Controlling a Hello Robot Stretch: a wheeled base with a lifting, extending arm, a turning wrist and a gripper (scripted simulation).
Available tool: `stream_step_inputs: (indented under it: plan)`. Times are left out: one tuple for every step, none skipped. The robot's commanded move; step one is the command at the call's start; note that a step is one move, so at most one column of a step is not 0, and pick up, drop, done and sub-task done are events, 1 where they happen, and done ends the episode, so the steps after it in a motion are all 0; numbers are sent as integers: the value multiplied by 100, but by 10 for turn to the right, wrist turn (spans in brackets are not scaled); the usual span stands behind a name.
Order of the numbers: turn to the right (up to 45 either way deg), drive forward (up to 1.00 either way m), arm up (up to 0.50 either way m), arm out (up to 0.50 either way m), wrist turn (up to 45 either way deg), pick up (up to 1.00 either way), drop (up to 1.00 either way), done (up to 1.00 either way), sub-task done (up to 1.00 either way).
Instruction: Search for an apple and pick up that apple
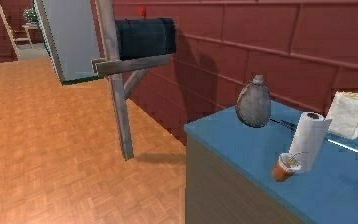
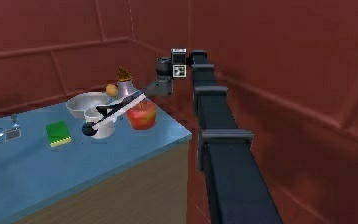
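**A:** Where is the end effector (image 2: 157,84) sitting right now?

**B:** Out at the tip of the arm (image 2: 213,112), reaching down and left from the wrist, over the bowl and cup on the blue surface (image 2: 47,172). I can't tell from here whether its fingers are spread or pressed together. With things standing on the surface just behind it, I can't tell whether it holds anything either.

**A:** And the thing it's after?

**B:** There's a round red fruit, an apple (image 2: 140,118) by shape and colour, on the surface hard by its right edge. In the arm side view it lies right of the fingertips, just beside and below the fingers.

**A:** So the arm reaches past it?

**B:** That's my reading. I'd guess the arm wants to draw back some, and the base to shift a little toward that view's right, before coming down on it.

**A:** Anything crowding it?

**B:** The gripper's fingers slant over a grey bowl (image 2: 79,103) and a cup just left of the apple. They are near the apple or touching it, I can't say which. A small brown-topped thing (image 2: 122,77) stands beyond the bowl. The fruit is round, so there's no long axis to line up with.
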Motion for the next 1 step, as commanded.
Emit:
stream_step_inputs:
  plan:
    - [0,0,0,0,450,0,0,0,0]
